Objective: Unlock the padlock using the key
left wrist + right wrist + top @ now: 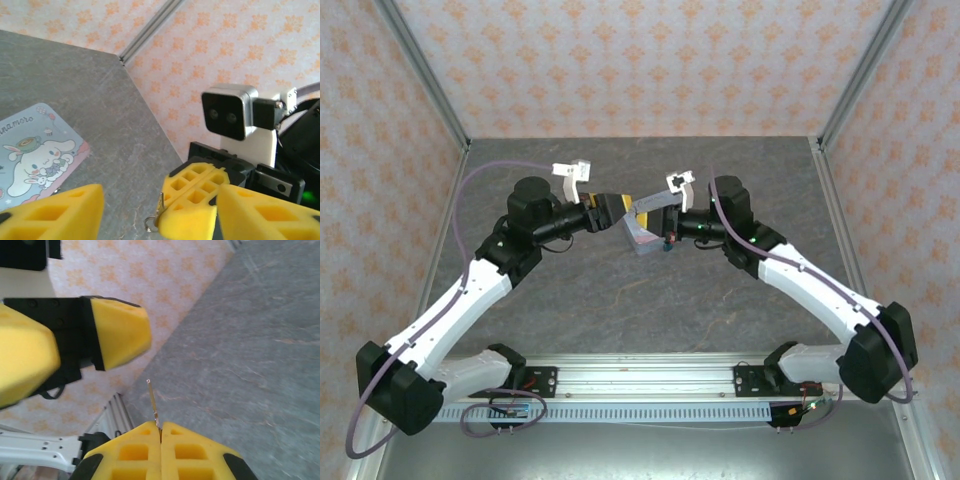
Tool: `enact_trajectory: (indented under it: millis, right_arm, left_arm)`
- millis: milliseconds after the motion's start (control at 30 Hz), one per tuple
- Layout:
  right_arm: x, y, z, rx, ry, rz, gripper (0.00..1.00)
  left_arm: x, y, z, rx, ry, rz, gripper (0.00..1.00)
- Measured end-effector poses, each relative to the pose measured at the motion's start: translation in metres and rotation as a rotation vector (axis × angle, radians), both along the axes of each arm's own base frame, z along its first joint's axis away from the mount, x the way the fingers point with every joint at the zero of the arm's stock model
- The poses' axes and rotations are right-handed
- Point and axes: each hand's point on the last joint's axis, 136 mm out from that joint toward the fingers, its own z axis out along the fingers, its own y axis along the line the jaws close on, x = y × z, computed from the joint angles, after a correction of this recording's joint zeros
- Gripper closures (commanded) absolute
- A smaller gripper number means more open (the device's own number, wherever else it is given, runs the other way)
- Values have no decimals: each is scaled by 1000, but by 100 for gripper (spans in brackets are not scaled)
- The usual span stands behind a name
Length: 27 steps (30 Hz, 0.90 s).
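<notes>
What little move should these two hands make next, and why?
Probably ease the left hand back from the key, leaving it to the right hand. The right hand is shut on the key's base, its shaft pointing toward the left hand, whose open fingers hold nothing and, from the right wrist, seem just short of the key's tip.

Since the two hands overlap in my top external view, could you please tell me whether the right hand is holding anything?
Observer: Yes; the right wrist view shows the right hand shut on a thin brass-coloured metal key, which juts past its fingertips.
Operator: Thank you. Is the left hand gripping anything?
Observer: No; the left wrist view shows the left hand open, with the right hand's shut fingers between its yellow pads.
Operator: What is printed on the pale blue rectangular tin?
Observer: A white long-eared cartoon character; the tin lies on the grey table.
</notes>
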Motion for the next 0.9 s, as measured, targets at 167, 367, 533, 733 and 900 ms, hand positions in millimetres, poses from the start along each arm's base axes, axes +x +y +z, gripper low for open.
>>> enact_trajectory:
  millis: [167,367,533,733,900]
  right_arm:
    - [-8,-24,-10,-99,-20,-75,100]
    - [-13,-52,-12,-189,-61,-178,100]
    - [-17,-67,-19,-237,-72,-231,100]
    - [-16,-72,-30,-270,-55,-250,100]
    - [-16,-72,-32,-273,-52,-250,100]
  left_arm:
    - [8,8,-16,16,60,72,21]
    - [24,18,-100,80,277,188,20]
    - [31,19,-168,141,460,237,17]
    - [35,7,-215,177,587,239,13]
    - [46,-8,-236,184,642,236,10]
